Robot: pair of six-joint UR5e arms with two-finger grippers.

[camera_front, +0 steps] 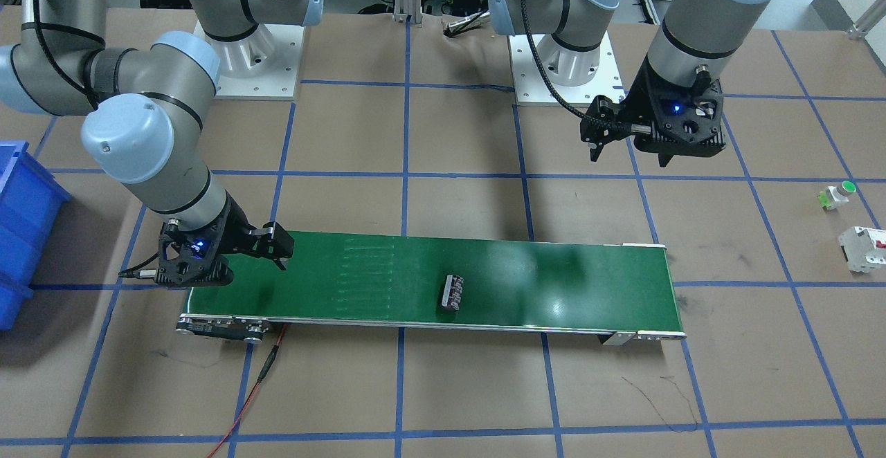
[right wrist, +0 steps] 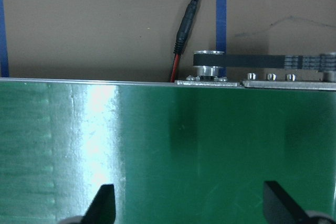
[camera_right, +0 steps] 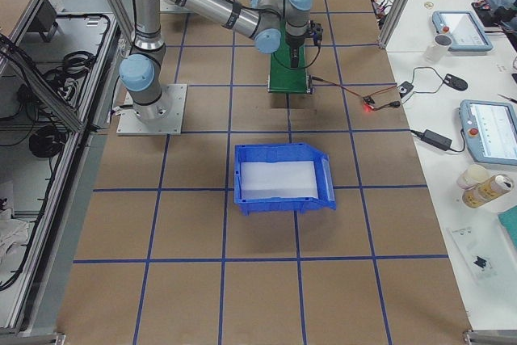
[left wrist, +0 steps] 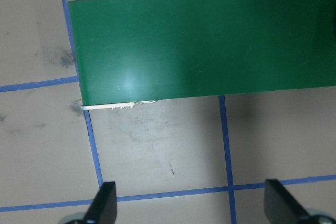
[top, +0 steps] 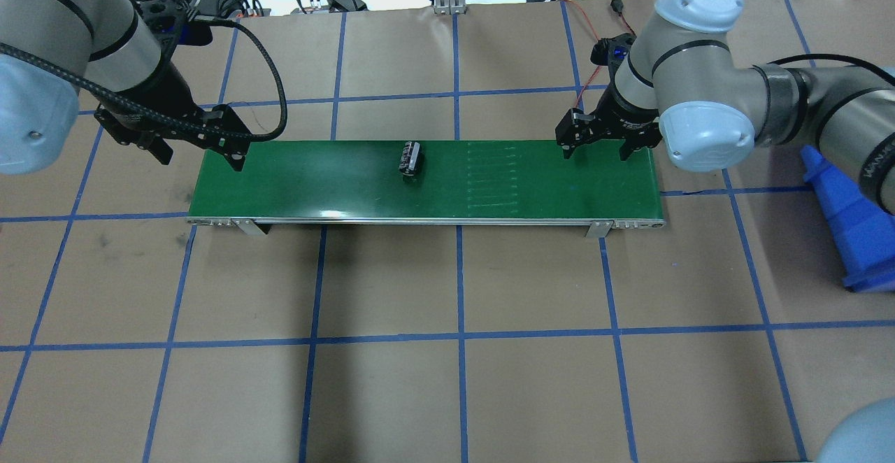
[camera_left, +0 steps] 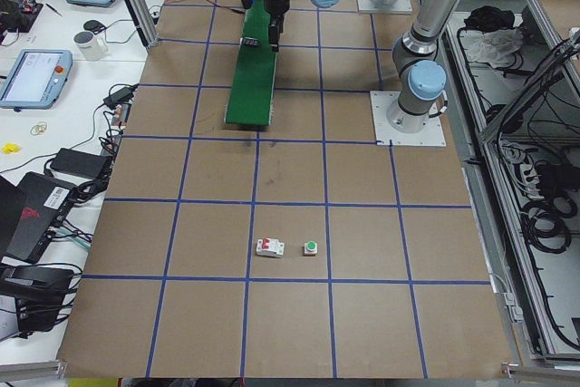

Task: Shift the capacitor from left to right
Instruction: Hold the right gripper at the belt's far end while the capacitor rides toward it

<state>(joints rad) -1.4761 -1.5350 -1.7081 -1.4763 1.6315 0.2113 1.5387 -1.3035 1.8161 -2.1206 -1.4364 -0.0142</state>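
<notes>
The capacitor (camera_front: 453, 292) is a small black cylinder with pale markings. It lies on its side on the green conveyor belt (camera_front: 567, 285), slightly left of the belt's middle in the overhead view (top: 411, 159). My left gripper (top: 201, 154) is open and empty and hangs by the belt's left end; its wrist view (left wrist: 191, 203) shows bare table beside the belt (left wrist: 210, 40). My right gripper (top: 594, 150) is open and empty above the belt's right end, and its wrist view (right wrist: 191, 203) shows the belt and some table beside it. Both grippers are well apart from the capacitor.
A green-capped push button (camera_front: 837, 194) and a white breaker (camera_front: 862, 247) sit on the table beyond the belt's left end. A blue bin (camera_right: 283, 179) stands beyond the right end. A red-black cable (right wrist: 185, 24) runs from the belt's motor end.
</notes>
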